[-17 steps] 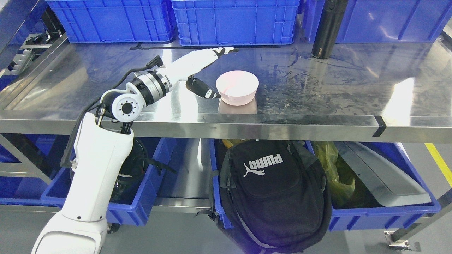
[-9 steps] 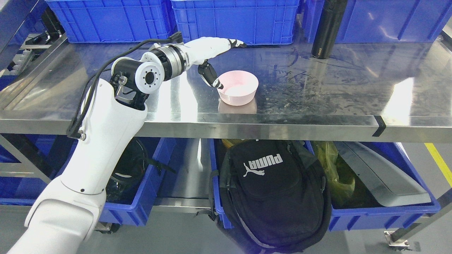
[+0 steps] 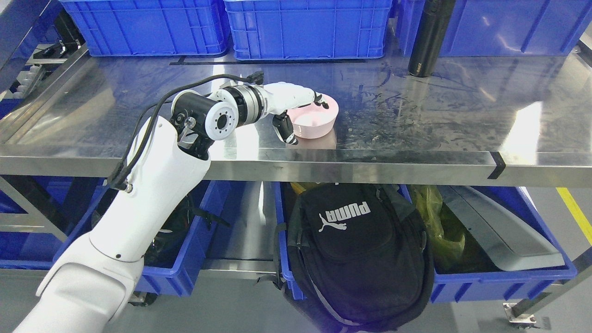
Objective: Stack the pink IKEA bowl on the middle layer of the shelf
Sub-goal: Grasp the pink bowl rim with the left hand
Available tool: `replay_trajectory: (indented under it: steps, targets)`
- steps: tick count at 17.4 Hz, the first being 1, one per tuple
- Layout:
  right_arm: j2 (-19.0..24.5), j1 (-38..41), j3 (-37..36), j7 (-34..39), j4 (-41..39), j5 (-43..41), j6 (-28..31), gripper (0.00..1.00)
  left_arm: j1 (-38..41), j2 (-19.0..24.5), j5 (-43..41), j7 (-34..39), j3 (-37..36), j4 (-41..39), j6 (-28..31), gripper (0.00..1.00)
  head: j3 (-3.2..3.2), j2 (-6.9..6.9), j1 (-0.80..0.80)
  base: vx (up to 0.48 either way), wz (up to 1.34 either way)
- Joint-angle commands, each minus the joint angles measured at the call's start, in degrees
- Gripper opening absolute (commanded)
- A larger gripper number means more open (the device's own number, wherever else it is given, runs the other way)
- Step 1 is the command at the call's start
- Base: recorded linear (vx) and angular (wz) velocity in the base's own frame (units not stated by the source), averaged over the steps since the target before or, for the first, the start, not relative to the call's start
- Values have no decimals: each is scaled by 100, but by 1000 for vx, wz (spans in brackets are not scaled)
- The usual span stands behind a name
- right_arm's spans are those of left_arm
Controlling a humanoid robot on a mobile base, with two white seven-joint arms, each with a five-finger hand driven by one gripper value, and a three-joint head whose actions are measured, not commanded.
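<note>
The pink bowl (image 3: 313, 121) sits upright on the steel shelf (image 3: 416, 125), mouth facing up, near the shelf's front edge and a little right of the middle of the view. It is round, so it has no long axis to speak of; its rim lies level and its base rests flat on the metal, with a faint reflection below it.

The left hand (image 3: 296, 108) is at the bowl's left side. The arm rises from the lower left corner, bends at the elbow joint just above the shelf's front lip, and the forearm runs roughly level toward the right. The fingers (image 3: 320, 99) reach over the near-left part of the rim and dip into the bowl, while the dark thumb (image 3: 283, 128) hangs down outside the wall, its tip close to the shelf surface. The rim's wall lies between thumb and fingers, but whether they press firmly on it cannot be told; the bowl rests on the shelf.

A black bottle (image 3: 429, 37) stands upright at the back right of the shelf, well apart from the bowl. Blue crates (image 3: 305, 27) line the back. Below the shelf, a black backpack (image 3: 356, 249) leans out of a blue bin (image 3: 504, 282).
</note>
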Motion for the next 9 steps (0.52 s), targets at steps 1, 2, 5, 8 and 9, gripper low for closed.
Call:
replay_trajectory:
  steps: [1,2,5,8,9]
  targets:
    - [-100,132,0,2,-100,0,4,100,35,27,-249,-19,-104,78,3,74,0,0,0,0,0]
    - [-100,132,0,2,-100,0,4,100,35,27,-320,-10,-43,174,-15,74,0,0,0,0,0]
    - [-100,132,0,2,-100,0,4,100,52,18,-338,-1,19,306,-129,72,0,0,0,0,0]
    - [-100,132,0,2,-100,0,4,100,44,-52,-364,7,19,604,-365,66,0,0,0,0,0]
    - [-100,132,0,2,-100,0,4,100,35,-61,-382,16,19,710,-454,65,0,0,0,0,0]
